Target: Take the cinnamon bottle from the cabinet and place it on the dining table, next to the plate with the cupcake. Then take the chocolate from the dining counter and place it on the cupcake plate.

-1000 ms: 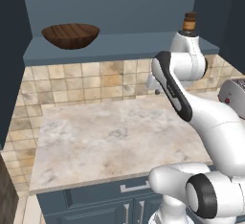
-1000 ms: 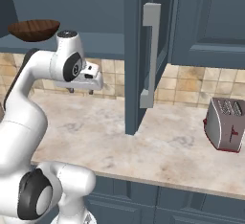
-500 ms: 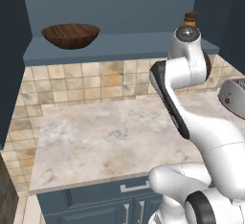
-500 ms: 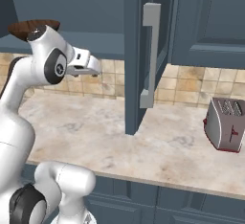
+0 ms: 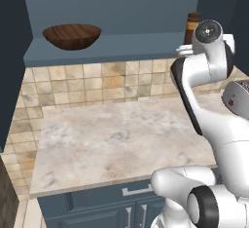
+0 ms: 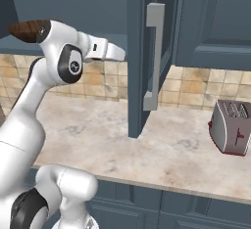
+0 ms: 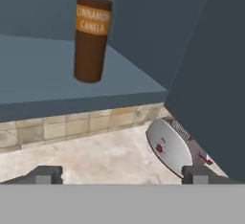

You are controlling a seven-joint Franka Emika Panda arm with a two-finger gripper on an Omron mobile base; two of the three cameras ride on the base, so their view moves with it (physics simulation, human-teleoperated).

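Brown cinnamon bottle (image 7: 93, 34) with orange label upright on blue-grey cabinet (image 7: 57, 82) shelf, end effector (image 7: 122, 174) spread wide below it, wooden bowl (image 5: 71, 36) further along, marbled worktop (image 5: 116, 139), toaster (image 6: 232, 126).

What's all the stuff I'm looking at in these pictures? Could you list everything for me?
Brown cylindrical cinnamon bottle with orange label: one, upright on the shelf, right end.
Dark blue-grey wall cabinet with open shelf: one, above the counter.
Dark brown wooden bowl: one, on the shelf, left part.
Silver toaster with red marks: one, on the counter, right of the open door.
Open cabinet door with grey bar handle: one, dark blue, swung out over the counter.
Beige marbled stone counter: one, over blue drawers.
Tan tiled backsplash: one, under the shelf.
White robot arm: one, raised toward the bottle.
Gripper: one, dark tips, open, below the bottle, holding nothing.
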